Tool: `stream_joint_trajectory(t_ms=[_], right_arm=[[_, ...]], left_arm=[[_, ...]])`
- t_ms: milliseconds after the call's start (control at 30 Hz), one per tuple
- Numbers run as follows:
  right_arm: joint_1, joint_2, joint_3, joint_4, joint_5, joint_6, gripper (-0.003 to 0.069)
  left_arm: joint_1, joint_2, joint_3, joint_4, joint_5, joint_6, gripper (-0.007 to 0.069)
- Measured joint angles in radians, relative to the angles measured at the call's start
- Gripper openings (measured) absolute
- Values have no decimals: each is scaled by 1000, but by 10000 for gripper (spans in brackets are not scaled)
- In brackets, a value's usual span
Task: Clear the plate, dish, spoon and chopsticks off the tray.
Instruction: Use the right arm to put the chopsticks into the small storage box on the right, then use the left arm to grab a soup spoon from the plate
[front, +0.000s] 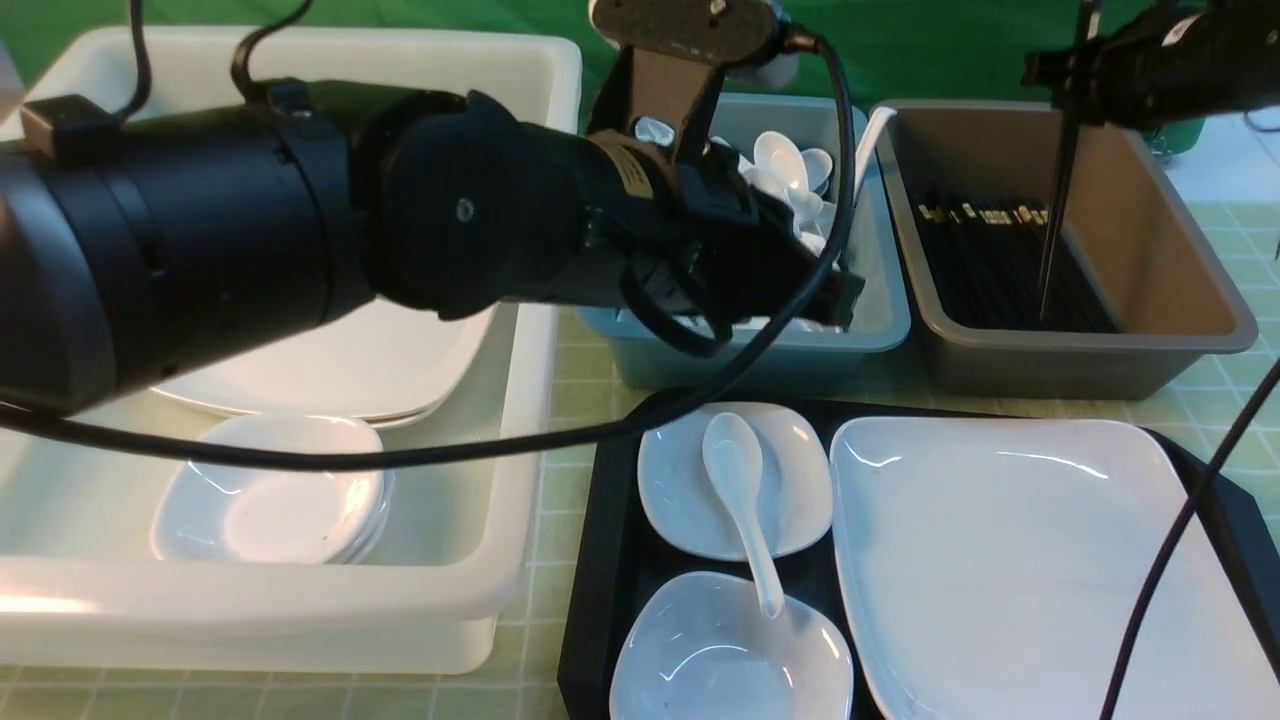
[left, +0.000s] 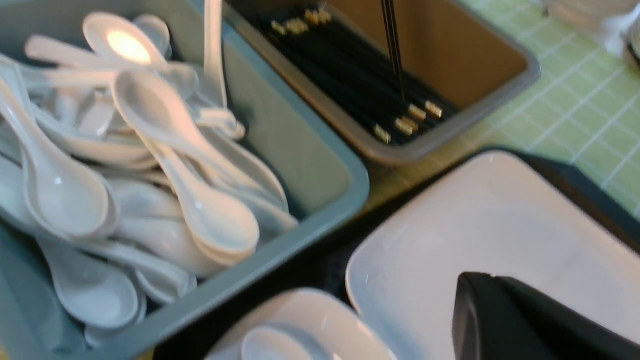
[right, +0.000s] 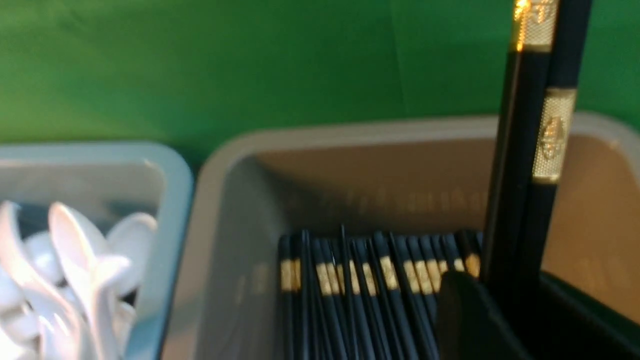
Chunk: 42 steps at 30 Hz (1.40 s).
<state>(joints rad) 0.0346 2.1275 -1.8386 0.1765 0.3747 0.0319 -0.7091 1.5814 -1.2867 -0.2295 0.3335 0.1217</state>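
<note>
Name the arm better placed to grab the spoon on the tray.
Left. The right gripper holds the chopsticks over the grey-brown tub; the left gripper hangs nearer the spoon.

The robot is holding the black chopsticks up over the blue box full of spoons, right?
Not quite. The right gripper is holding the chopsticks up over the grey-brown tub, where the other chopsticks lie. The front view shows it.

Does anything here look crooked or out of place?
Yes: a pair of chopsticks stands almost upright in the grey-brown tub, pinched by the right gripper, while the others lie flat. One spoon also pokes up against the blue tub's rim.
</note>
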Motion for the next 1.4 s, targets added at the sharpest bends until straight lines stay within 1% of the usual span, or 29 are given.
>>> stream_joint_trajectory(t_ms=[67, 133, 200, 267, 300, 333, 367, 400, 467, 533, 567, 600, 633, 733, 800, 900, 933, 967, 1000, 1033, 1067, 1133, 1200, 1233, 1267, 1300, 1367, 1400], right_arm=[[0, 12, 0, 0, 28, 0, 206], [0, 19, 0, 0, 95, -10, 305], [0, 20, 0, 0, 160, -18, 358], [-2, 17, 0, 0, 244, -26, 377], [-4, 11, 0, 0, 308, -32, 374], [-5, 7, 0, 0, 329, -42, 371], [-9, -15, 0, -2, 422, -81, 330], [-9, -31, 0, -5, 469, -108, 295], [-11, -82, 0, -8, 578, -149, 180], [-11, -139, 0, -6, 650, -169, 78], [-11, -180, 7, -5, 688, -185, 41], [-9, -188, 9, -5, 696, -187, 36], [-6, -244, 36, -5, 716, -205, 20], [8, -369, 139, -3, 723, -221, 10], [30, -479, 262, 0, 699, -231, 10], [59, -637, 440, 25, 639, -234, 10], [61, -637, 453, 25, 634, -234, 10], [82, -740, 562, 38, 599, -234, 10], [93, -779, 618, 42, 587, -234, 8], [102, -833, 670, 45, 566, -234, 8], [105, -842, 690, 45, 561, -234, 8], [118, -926, 784, 45, 538, -234, 8], [122, -982, 841, 45, 528, -234, 8], [122, -1002, 861, 45, 525, -234, 8], [122, -1034, 889, 45, 523, -234, 8], [122, -1050, 902, 45, 523, -234, 8], [122, -1089, 922, 45, 530, -234, 8], [122, -1094, 922, 45, 530, -234, 8]], left_arm=[[0, 0, 0, 7, 34, -12, -19], [0, 0, 0, 10, 76, -28, -19], [0, 0, 0, 10, 124, -53, -19], [0, 0, 0, 11, 162, -77, -19], [0, 0, -2, 12, 203, -98, -19], [0, 0, -3, 13, 217, -112, -19], [0, 0, -7, 14, 278, -158, -19], [0, 1, -13, 16, 321, -183, -19], [0, 11, -42, 22, 421, -238, -19], [0, 34, -86, 25, 505, -277, -19], [0, 54, -128, 34, 566, -297, -18], [0, 63, -135, 35, 575, -299, -18], [0, 100, -197, 45, 637, -309, -18], [0, 186, -307, 58, 718, -319, -18], [0, 259, -391, 61, 789, -333, -17], [0, 353, -474, 68, 849, -363, -8], [0, 359, -486, 68, 855, -365, -7], [0, 415, -530, 84, 871, -389, 15], [0, 442, -546, 95, 874, -399, 29], [0, 467, -569, 114, 875, -415, 58], [0, 476, -576, 120, 876, -422, 75], [0, 523, -605, 151, 876, -453, 147], [0, 554, -614, 169, 872, -472, 237], [0, 566, -615, 173, 865, -480, 265], [0, 586, -615, 172, 850, -490, 329], [0, 597, -617, 170, 835, -492, 371], [0, 628, -620, 162, 812, -493, 441], [0, 630, -620, 160, 811, -494, 445]])
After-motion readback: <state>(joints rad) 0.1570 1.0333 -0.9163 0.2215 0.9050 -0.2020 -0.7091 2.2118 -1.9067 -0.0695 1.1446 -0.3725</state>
